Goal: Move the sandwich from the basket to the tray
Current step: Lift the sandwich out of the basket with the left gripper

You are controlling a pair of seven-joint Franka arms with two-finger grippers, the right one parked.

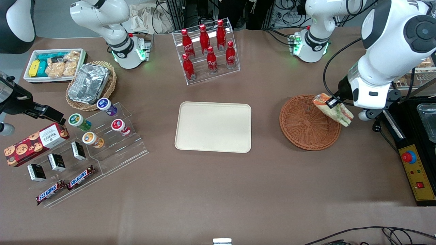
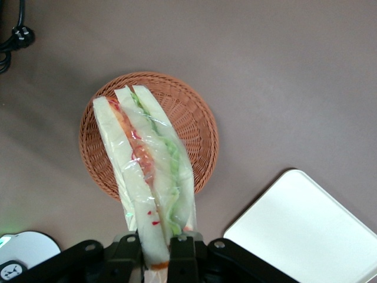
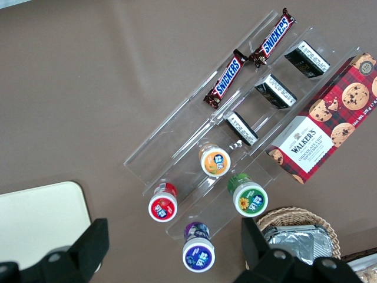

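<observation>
The sandwich (image 1: 335, 110) is a plastic-wrapped wedge of pale bread with orange-red and green filling. My left gripper (image 1: 332, 102) is shut on its narrow end and holds it lifted above the rim of the round reddish-brown wicker basket (image 1: 305, 124), at the basket's edge toward the working arm's end of the table. In the left wrist view the sandwich (image 2: 147, 165) hangs from the gripper (image 2: 156, 250) over the empty basket (image 2: 197, 127). The beige tray (image 1: 213, 126) lies flat beside the basket, toward the table's middle; its corner shows in the left wrist view (image 2: 306, 227).
A clear rack of red cola bottles (image 1: 206, 49) stands farther from the front camera than the tray. A clear stepped stand with yogurt cups (image 1: 102, 132), snack bars and a cookie box (image 1: 34, 143) lies toward the parked arm's end. A control box (image 1: 417, 173) sits at the working arm's end.
</observation>
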